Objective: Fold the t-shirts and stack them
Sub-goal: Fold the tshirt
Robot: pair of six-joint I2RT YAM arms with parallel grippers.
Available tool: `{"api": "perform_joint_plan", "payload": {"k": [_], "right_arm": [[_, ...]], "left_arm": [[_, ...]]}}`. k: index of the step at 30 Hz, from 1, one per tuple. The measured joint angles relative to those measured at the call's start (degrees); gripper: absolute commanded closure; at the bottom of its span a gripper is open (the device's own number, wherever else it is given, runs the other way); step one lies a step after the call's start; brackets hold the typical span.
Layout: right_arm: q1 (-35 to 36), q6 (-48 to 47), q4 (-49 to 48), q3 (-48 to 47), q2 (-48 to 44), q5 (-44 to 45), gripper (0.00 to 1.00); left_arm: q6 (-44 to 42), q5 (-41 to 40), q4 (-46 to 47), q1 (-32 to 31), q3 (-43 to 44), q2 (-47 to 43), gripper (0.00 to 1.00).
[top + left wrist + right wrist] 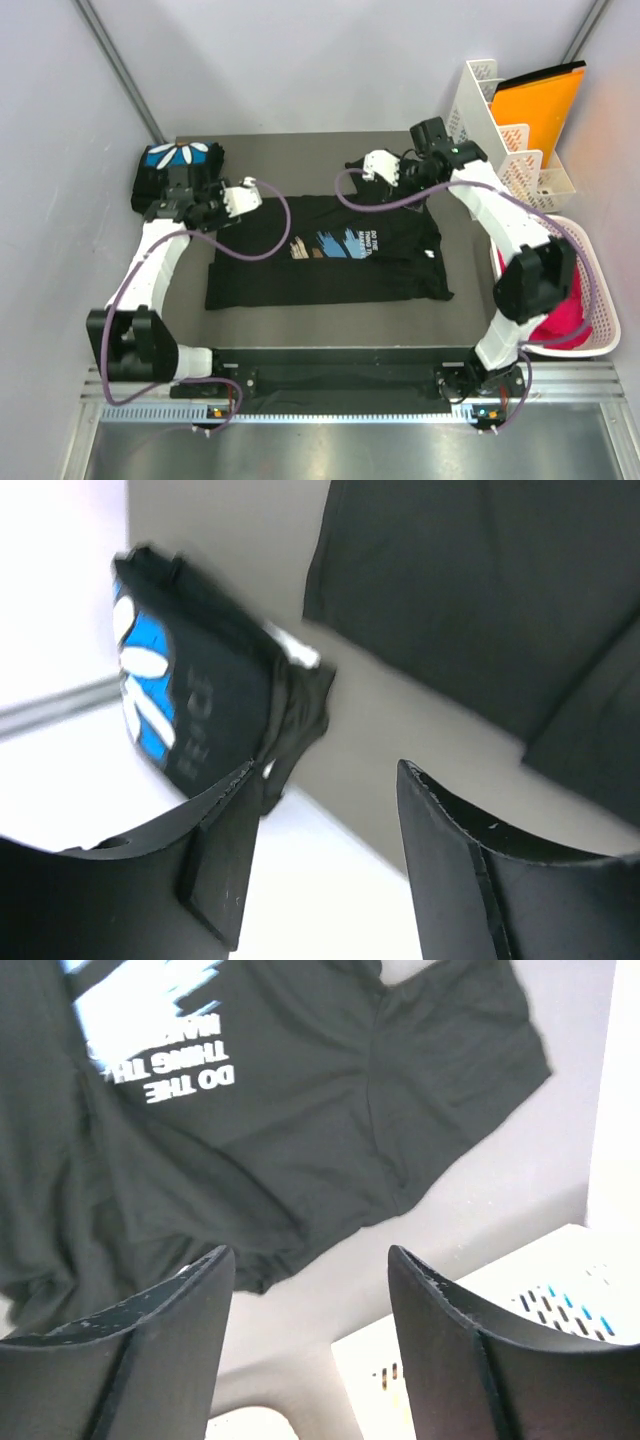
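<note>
One black t-shirt [330,255], printed with blue-and-tan brush strokes and white text, lies partly folded on the middle of the dark mat; the right wrist view shows it too [300,1110]. A second t-shirt [178,160], folded with its blue print and white petals on top, sits at the mat's far left corner and appears again in the left wrist view [190,700]. My left gripper [214,209] [325,770] hovers beside the folded shirt, open and empty. Over the partly folded shirt's far right edge, my right gripper [415,172] [310,1252] is also open and holds nothing.
A white desk organiser [500,120] holding an orange folder [540,105] stands at the back right. Off the mat's right edge is a white basket [600,300] with pink cloth inside. Grey walls close in the left, back and right sides.
</note>
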State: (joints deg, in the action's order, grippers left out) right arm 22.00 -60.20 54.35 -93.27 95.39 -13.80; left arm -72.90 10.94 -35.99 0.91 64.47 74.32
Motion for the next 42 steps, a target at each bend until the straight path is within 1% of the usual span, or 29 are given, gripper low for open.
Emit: {"api": "perform_joint_plan", "payload": {"k": [1, 3, 4, 5, 8, 11, 13, 17, 19, 23, 35, 38, 40, 42], "right_arm": [[-0.7, 0.0, 0.5, -1.9, 2.5, -0.5, 0.44], [-1.6, -0.2, 2.2, -3.7, 6.5, -1.4, 0.44], [-1.9, -0.3, 3.3, -3.7, 7.8, -1.7, 0.44], [-2.1, -0.5, 4.2, -3.5, 8.7, -1.9, 0.44], [-1.7, -1.1, 6.2, -2.2, 10.3, -2.3, 0.44], [-0.7, -2.1, 6.7, -0.6, 10.2, -2.3, 0.44], [-0.1, -2.9, 5.9, 2.1, 9.7, -1.8, 0.43], [1.3, -4.3, 3.5, 10.8, 7.7, 0.9, 0.43], [2.0, -4.4, 2.7, 15.1, 6.8, 2.0, 0.42], [2.3, -4.2, 0.6, 18.9, 6.4, 3.0, 0.42], [4.1, -2.2, -5.8, 20.9, 5.8, 3.9, 0.43], [4.3, -2.1, -6.6, 21.3, 5.8, 3.9, 0.46], [4.3, -2.1, -7.2, 21.8, 5.8, 4.2, 0.51], [4.4, -1.9, -7.9, 22.6, 5.8, 4.6, 0.53]], "left_arm": [[1.8, -0.7, 0.4, -1.4, 1.3, 2.1, 0.39], [4.0, -2.3, 1.0, -3.4, 2.2, 4.5, 0.39], [4.8, -3.9, 1.7, -4.6, 2.4, 5.5, 0.41], [5.4, -6.0, 2.4, -5.9, 2.4, 6.4, 0.44], [6.2, -13.7, 5.0, -9.4, 2.4, 9.6, 0.46], [9.1, -18.9, 6.0, -10.9, 3.6, 14.1, 0.48], [11.3, -21.5, 6.0, -10.9, 5.0, 16.8, 0.50], [14.6, -25.4, 6.4, -10.7, 5.8, 19.4, 0.50], [15.8, -26.0, 6.4, -10.7, 5.8, 19.6, 0.51], [16.7, -27.1, 6.5, -10.7, 5.8, 19.6, 0.51], [16.9, -28.6, 7.1, -11.2, 5.8, 19.6, 0.51], [17.1, -28.6, 7.1, -11.3, 5.8, 19.6, 0.51], [17.2, -28.7, 7.1, -11.4, 5.8, 19.6, 0.51], [17.3, -28.7, 7.1, -11.4, 5.8, 19.6, 0.52]]}}
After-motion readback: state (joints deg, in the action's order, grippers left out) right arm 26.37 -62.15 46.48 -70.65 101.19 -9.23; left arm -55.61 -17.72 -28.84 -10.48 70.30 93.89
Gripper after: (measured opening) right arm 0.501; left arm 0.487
